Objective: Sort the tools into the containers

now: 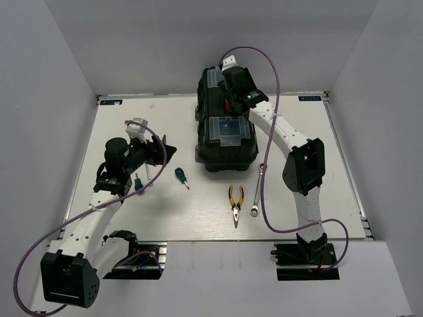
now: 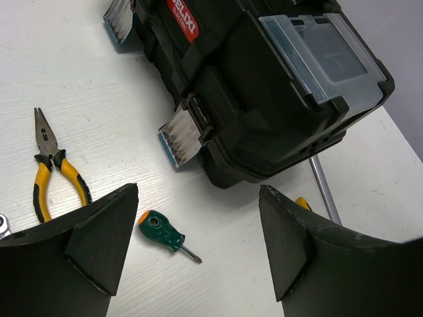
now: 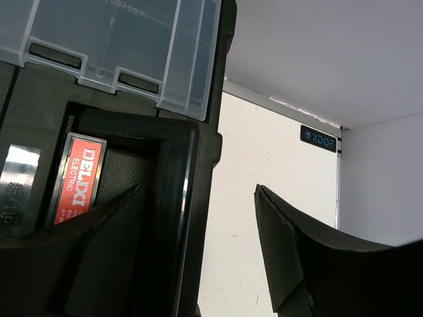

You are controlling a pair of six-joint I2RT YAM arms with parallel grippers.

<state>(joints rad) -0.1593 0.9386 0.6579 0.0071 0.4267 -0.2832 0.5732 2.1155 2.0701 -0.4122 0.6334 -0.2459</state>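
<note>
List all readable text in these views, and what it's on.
"DELIXI ELECTRIC": red label on the toolbox; the left wrist view crops it to "ELIXI".
"XDOF": black tag at the far edge of the table.
Embossed characters on the clear lid: too faint to read.
Print on the silver sticker beside the red label: blurred, unreadable.
</note>
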